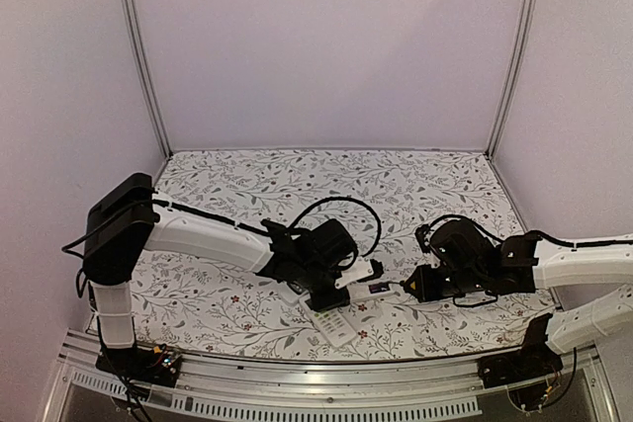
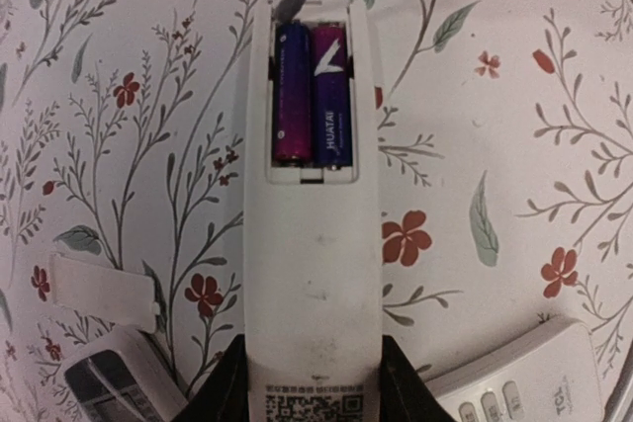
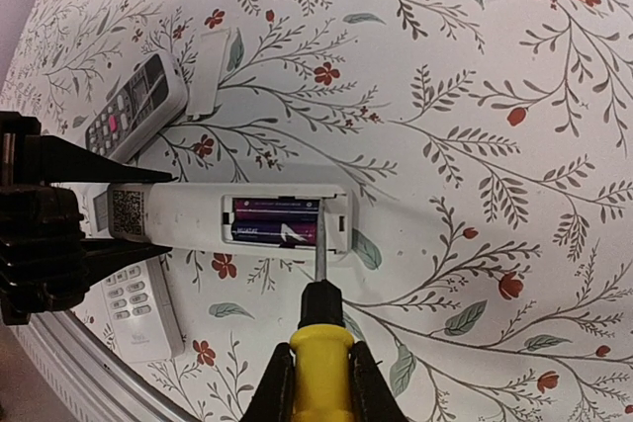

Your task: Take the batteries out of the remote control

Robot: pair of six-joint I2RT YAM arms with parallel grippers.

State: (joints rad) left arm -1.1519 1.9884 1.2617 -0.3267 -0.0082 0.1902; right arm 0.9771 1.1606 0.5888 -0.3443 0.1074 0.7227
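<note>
Jaws first: those of the right gripper (image 3: 321, 392), at the bottom centre of its wrist view, are clamped on the yellow handle of a screwdriver (image 3: 318, 348). Those of the left gripper (image 2: 315, 392), at the bottom of its own view, are pressed against the two long sides of a white remote control (image 2: 315, 274), which is held back side up.

Further up that frame the battery bay is uncovered, and the two purple-blue batteries (image 2: 312, 96) lie in it side by side, both in place.

From the right wrist, the screwdriver blade runs up to the upper side of the bay at frame centre, towards the bay's right end. I can't quite tell whether the tip is on the farther cell or only on the plastic edge.

To my eye the step in hand is prying out the first cell. The tip should go under one end of the farther battery, not against its side. The lever should be small and slow, so the cell lifts instead of springing off. The left grip needs to hold firm, and the remote should stay level.

Beyond, on the floral table (image 3: 495, 96), a second white keypad remote (image 3: 143, 308) lies at lower left. The loose cover (image 3: 213, 71) and a grey remote (image 3: 134, 106) are at upper left.
</note>
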